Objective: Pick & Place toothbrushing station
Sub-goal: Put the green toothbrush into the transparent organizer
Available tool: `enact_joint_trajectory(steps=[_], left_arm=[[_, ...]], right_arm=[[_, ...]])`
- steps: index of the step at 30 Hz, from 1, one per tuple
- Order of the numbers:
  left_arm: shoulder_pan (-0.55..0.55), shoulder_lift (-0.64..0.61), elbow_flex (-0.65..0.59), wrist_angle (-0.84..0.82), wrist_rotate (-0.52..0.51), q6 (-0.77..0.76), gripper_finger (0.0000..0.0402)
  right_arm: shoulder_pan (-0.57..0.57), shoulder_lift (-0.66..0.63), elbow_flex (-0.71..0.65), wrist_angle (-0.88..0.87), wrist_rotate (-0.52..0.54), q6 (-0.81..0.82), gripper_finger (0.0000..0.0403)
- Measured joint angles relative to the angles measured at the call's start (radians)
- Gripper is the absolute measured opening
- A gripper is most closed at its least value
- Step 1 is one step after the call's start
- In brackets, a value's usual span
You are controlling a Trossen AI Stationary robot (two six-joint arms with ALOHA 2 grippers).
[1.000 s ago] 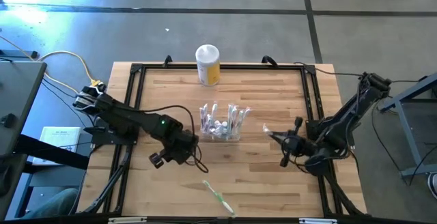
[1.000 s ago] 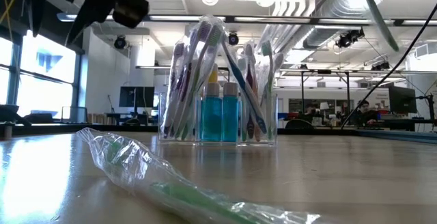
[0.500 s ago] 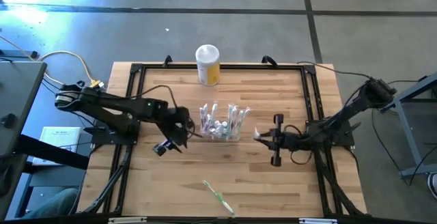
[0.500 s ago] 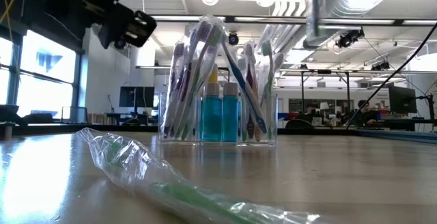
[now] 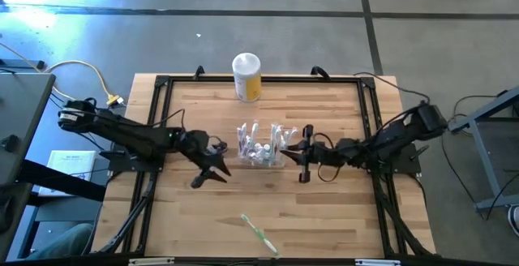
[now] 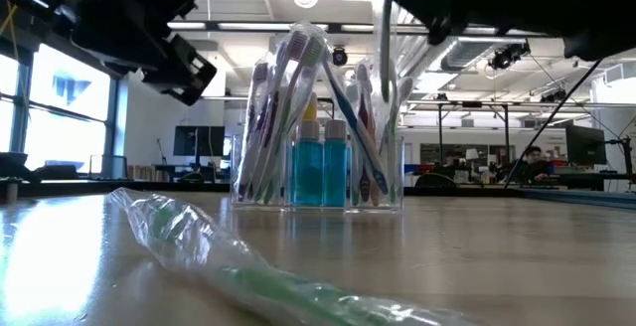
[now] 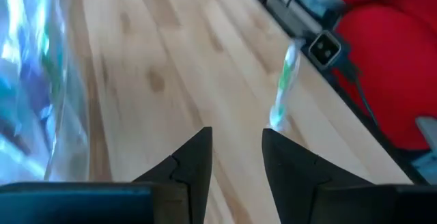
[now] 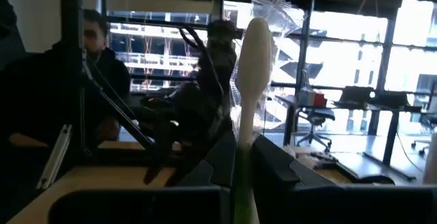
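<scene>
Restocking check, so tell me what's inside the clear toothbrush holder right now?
The clear holder has wrapped toothbrushes standing upright and two blue-liquid bottles. Its floor is hidden behind them.

Grey floor (image 5: 454, 23), large windows (image 6: 60, 107), ceiling lights (image 6: 253, 25)

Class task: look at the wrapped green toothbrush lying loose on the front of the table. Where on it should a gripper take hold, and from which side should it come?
Probably the middle of the wrapped toothbrush, from straight above. It lies flat on the table, slanted, apart from the holder, so only its top and long sides are free. Set the fingers across its narrow width; the loose wrap at the ends looks likely to slip.
</scene>
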Motion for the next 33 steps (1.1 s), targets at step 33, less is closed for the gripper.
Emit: enact_joint_trajectory(steps=[33], left_arm=[[-0.141, 0.008, -0.025, 0.276, -0.358, -0.156, 0.0125]], right_arm=[[0.007, 0.325, -0.001, 0.062, 0.184, 0.251, 0.0023]])
